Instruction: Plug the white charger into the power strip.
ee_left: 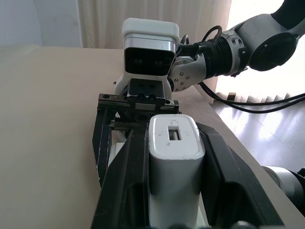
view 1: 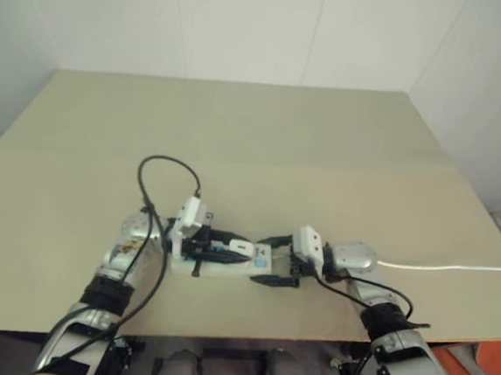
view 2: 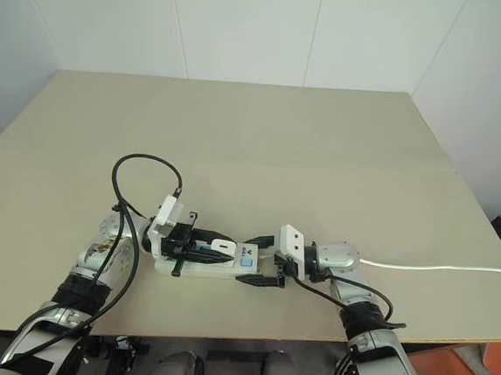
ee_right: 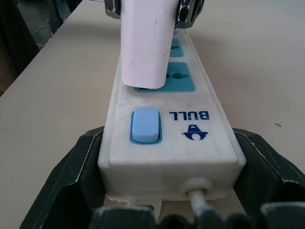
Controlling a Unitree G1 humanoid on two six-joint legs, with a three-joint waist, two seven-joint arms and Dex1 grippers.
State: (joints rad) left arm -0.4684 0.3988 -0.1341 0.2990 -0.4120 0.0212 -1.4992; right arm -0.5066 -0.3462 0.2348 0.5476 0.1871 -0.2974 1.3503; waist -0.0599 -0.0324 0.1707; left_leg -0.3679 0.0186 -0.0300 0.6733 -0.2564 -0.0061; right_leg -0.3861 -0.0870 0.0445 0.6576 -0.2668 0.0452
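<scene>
Left hand [ee_left: 174, 191] clamped on white charger [ee_left: 174, 157], right hand [ee_right: 167, 200] round power strip [ee_right: 167, 143] end.

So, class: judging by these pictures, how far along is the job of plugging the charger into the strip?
Done: the right gripper clamps the switch end of the power strip, steadying it on the table. In hand: the left gripper grips the white charger, its base over the blue socket nearest the switch. Left: I cannot tell if it is fully seated; then release.
</scene>
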